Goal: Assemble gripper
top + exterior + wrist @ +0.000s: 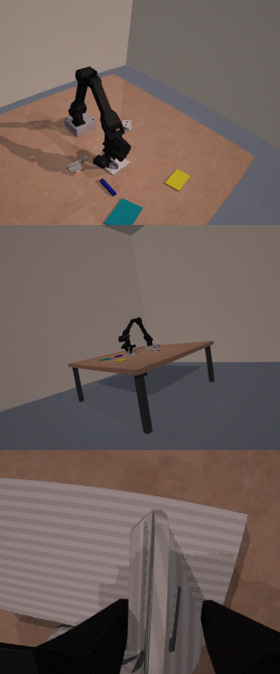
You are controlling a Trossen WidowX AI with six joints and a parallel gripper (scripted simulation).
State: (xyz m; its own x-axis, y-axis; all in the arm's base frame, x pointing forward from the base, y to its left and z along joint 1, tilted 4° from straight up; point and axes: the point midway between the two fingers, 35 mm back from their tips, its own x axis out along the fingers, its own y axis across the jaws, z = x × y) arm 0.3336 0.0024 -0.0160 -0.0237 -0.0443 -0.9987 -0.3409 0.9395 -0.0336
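My gripper [111,162] [165,608] is shut on a grey jaw [160,570], which stands out ahead of the fingertips with its long ridge pointing up the wrist view. The jaw is over the right part of a pale ribbed plate [123,163] [55,545]; I cannot tell whether they touch. The second grey jaw [77,164] lies on the table, left of the gripper in the top view. A small pale plate with dark round spots [127,125] lies behind the arm; whether it is the housing plate is unclear. No pins or meshed teeth can be made out.
A blue bar [108,187] [118,356] lies in front of the gripper. A teal square [123,212] [105,359] and a yellow square [177,180] [121,360] lie flat on the table [208,167]. The arm's grey base block [80,126] is behind.
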